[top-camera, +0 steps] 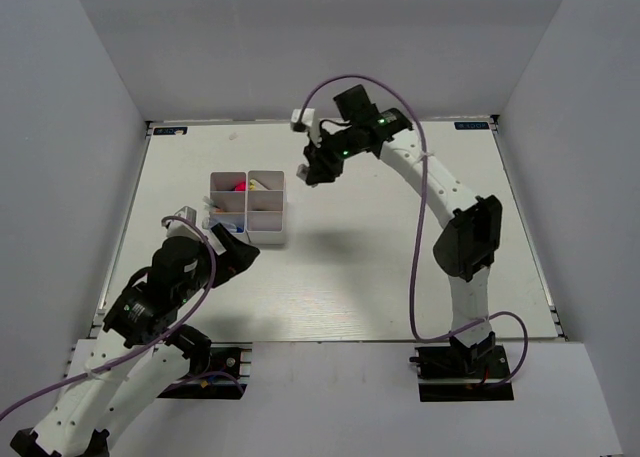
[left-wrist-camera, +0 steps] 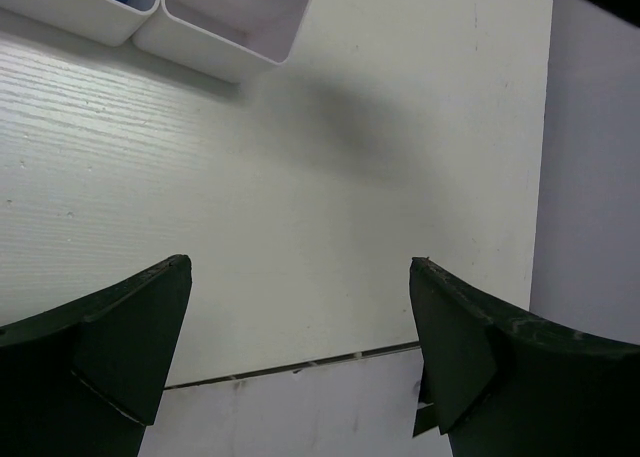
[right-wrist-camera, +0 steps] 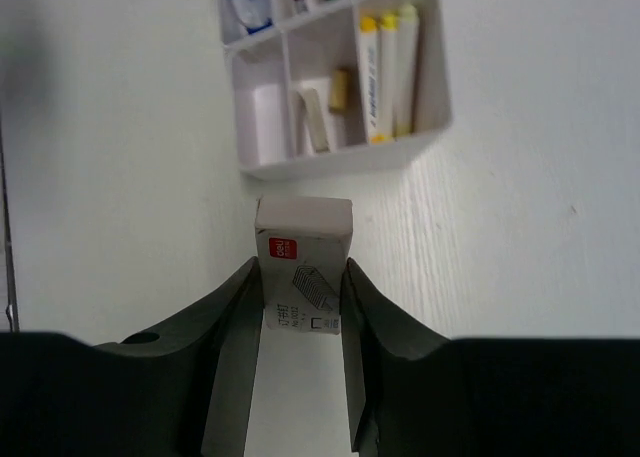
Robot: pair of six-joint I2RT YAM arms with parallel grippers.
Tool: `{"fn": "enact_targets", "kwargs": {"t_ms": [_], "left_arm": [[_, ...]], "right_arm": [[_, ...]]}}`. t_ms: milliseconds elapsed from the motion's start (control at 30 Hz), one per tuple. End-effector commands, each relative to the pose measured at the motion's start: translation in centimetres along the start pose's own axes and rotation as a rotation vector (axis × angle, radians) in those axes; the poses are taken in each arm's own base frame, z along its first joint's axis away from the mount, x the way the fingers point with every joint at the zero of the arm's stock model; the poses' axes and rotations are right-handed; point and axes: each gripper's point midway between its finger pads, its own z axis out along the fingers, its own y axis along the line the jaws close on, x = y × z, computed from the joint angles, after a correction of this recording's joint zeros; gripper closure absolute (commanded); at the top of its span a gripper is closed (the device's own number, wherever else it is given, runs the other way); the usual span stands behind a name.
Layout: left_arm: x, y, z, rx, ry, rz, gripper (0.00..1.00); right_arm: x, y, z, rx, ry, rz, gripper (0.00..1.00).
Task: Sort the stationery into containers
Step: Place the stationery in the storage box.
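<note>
Stationery: a small white carton (right-wrist-camera: 303, 249) w/ a red label is clamped betw. the fingers of the right gripper (top-camera: 315, 169), near the white organizer (right-wrist-camera: 340, 159). Inside it we see yellow-tipped pens (right-wrist-camera: 385, 72), a blue-capped tube (right-wrist-camera: 247, 2) and erasers (right-wrist-camera: 320, 117), each in separate compartments. Left gripper (left-wrist-camera: 300, 267) hangs wide open over the table (left-wrist-camera: 300, 177) by the organizer, holding nothing.

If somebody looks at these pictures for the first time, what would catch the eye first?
The right claw is shut on a small white cardboard box with a red label, close to the white plastic divided organizer on the left half of the white table. The left claw hangs wide open over the table, near the organizer.
</note>
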Motion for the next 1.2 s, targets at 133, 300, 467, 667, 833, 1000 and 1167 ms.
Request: {"fn": "enact_targets", "kwargs": {"t_ms": [133,300,467,667,833,1000,1167], "left_arm": [[-1.9,-0.8,-1.9,0.028,-0.074,-0.024,0.00],[-1.6,-0.2,-2.1,0.017,-0.077,-0.032,0.00],[-1.7,-0.3,-2.3,0.024,-0.082,-0.043,0.00],[-1.4,0.1,-2.2,0.016,-0.076,-0.041,0.00],[-1.1,0.4,-2.4,0.008,-0.069,-0.049,0.00],[-1.1,0.4,-2.4,0.008,-0.069,-0.049,0.00],[-1.1,0.4,-2.4,0.008,-0.069,-0.049,0.00]], "right_arm": [[-2.4,4.5,6.4,-0.123,-0.022,-0.093,0.90],[-3.0,4.8,8.8,-0.050,-0.005,-0.120,0.90],[-3.4,5.2,10.9,0.019,0.019,-0.160,0.90],[-1.8,5.2,13.6,0.056,0.076,-0.172,0.90],[-1.3,5.3,14.5,0.056,0.094,-0.183,0.89],[-0.3,5.2,15.4,0.066,0.123,-0.191,0.85],[0.8,4.8,16.0,0.081,0.153,-0.200,0.79]]}}
